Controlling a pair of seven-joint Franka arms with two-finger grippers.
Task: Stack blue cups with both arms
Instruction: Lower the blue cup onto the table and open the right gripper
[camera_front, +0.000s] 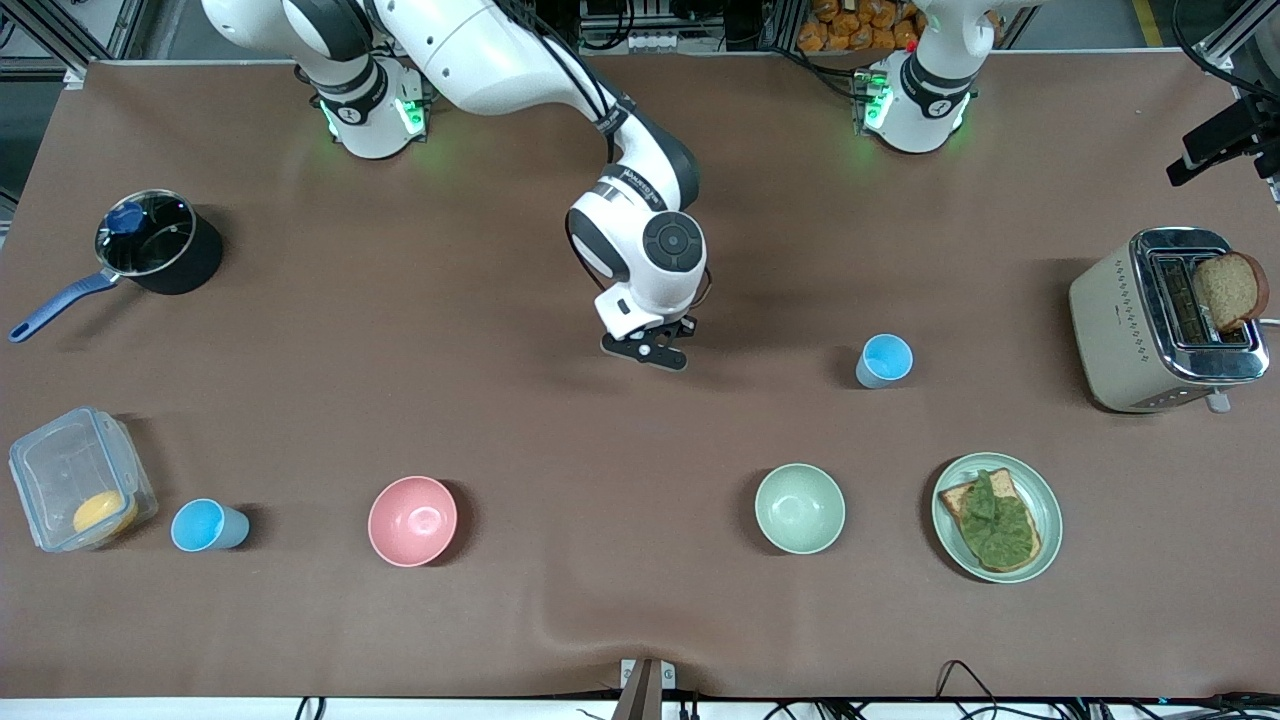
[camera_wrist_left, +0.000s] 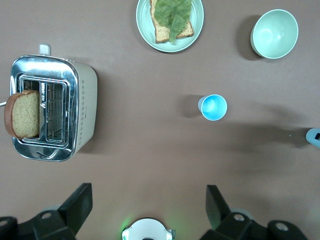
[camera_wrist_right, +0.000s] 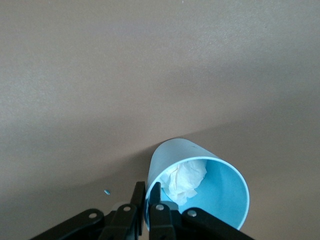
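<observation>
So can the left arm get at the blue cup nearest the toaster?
Probably yes: the left gripper hangs open, and the blue cup stands upright with toaster and pale green bowl well apart.

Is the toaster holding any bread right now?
Yes. A brown bread slice stands up out of one slot of the toaster; the other slot looks empty.

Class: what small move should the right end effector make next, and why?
Probably let go of its load and back away: the right end effector, over mid-table, pinches the white-stuffed cup by its rim; the left end effector waits open above its own end.
</observation>
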